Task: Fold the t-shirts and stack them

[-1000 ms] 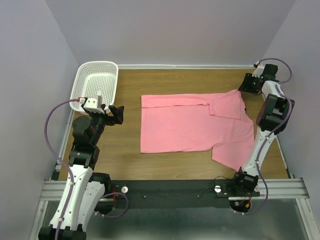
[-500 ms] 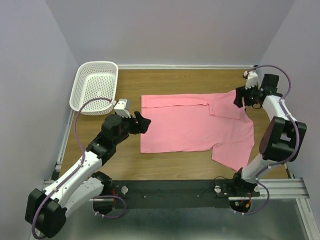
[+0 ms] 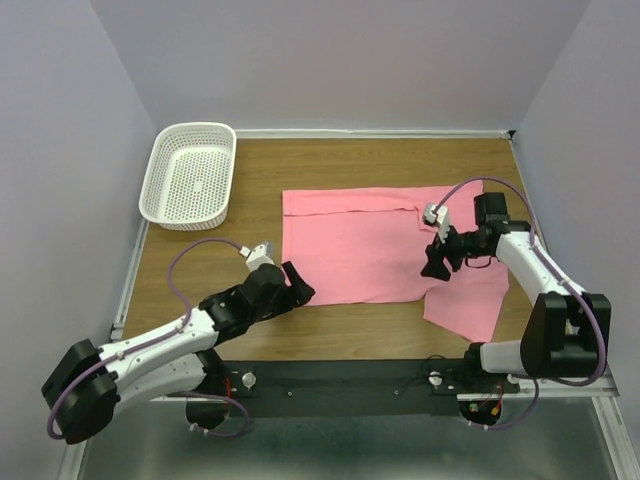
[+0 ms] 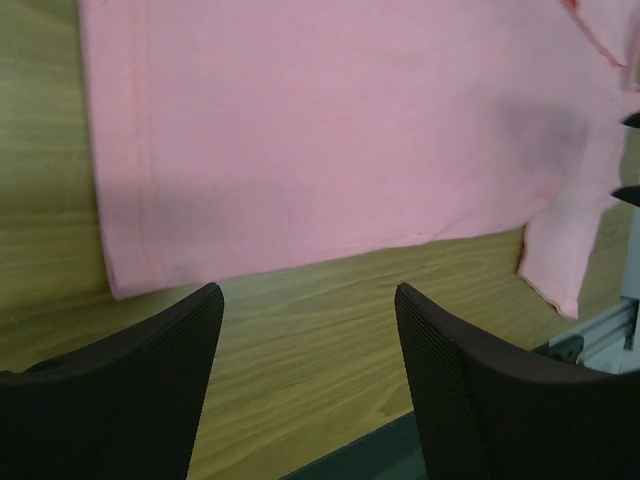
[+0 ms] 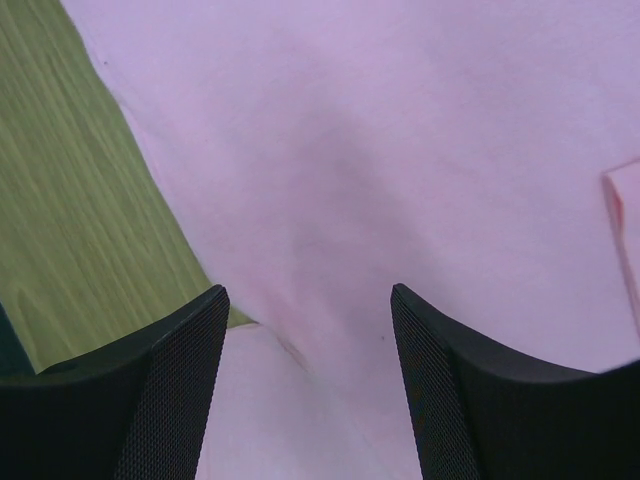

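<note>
Left jaws apart beside t-shirt's [image 3: 360,245] near corner

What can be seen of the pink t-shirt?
The t-shirt is plain salmon-pink, thin and soft-looking, without print. It lies flat on the wooden table, a far strip and the far sleeve folded over the body, the near sleeve spread out. Nothing grips it: the left gripper hovers open by its near-left corner, the right gripper open above it.
</note>
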{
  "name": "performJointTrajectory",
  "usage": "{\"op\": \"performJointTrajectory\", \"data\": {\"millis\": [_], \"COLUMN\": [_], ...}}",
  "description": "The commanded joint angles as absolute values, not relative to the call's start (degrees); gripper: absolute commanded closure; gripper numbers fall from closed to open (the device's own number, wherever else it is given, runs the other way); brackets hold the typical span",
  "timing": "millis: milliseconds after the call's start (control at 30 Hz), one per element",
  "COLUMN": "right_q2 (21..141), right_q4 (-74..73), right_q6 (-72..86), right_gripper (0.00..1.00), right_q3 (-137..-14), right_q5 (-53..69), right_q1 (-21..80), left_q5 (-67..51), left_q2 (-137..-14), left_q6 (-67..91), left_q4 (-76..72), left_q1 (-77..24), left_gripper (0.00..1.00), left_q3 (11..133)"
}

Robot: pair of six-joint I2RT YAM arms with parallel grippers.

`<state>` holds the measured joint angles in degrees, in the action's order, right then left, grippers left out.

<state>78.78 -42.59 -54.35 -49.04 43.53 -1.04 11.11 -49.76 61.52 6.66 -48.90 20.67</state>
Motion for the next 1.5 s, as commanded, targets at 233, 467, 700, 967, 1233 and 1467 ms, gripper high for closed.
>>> {"op": "performJointTrajectory", "data": {"millis": [233,467,700,967,1233,1467], "right_q2": [75.5,76.73,83.13,90.61,97.64,98.88], "right_q4": [-42.45,-39.82,-32.26,-27.51,-26.98,-26.72], "right_q6": [-57.66,-52.84,-37.98,-27.87,-27.16,-27.07], "right_gripper": [0.25,0.27,0.27,0.28,0.32,0.34], "right_q3": [-46.5,-46.84,-56.07,-60.73,-62.75,-62.22], "right_q5": [35.77,36.47,35.59,41.83,50.18,52.29], "right_q1": [-1.49,-1.49,-1.93,-12.2,-23.2,-24.61], "left_q5": [18.54,23.55,19.55,-9.4,-12.48,-11.16], "left_q2": [-57.92,-63.63,-54.67,-81.0,-106.94,-117.84], "left_q6": [83.84,83.16,38.12,23.03,19.07,18.11], "left_q4": [21.98,24.08,-4.45,-7.66,3.5,10.27], "left_q1": [-52.38,-52.38,-41.54,-12.4,-11.51,-11.86], "left_gripper": [0.21,0.23,0.13,0.23,0.35,0.39], "left_q3": [24.09,29.34,34.03,52.97,74.16,81.47]}}
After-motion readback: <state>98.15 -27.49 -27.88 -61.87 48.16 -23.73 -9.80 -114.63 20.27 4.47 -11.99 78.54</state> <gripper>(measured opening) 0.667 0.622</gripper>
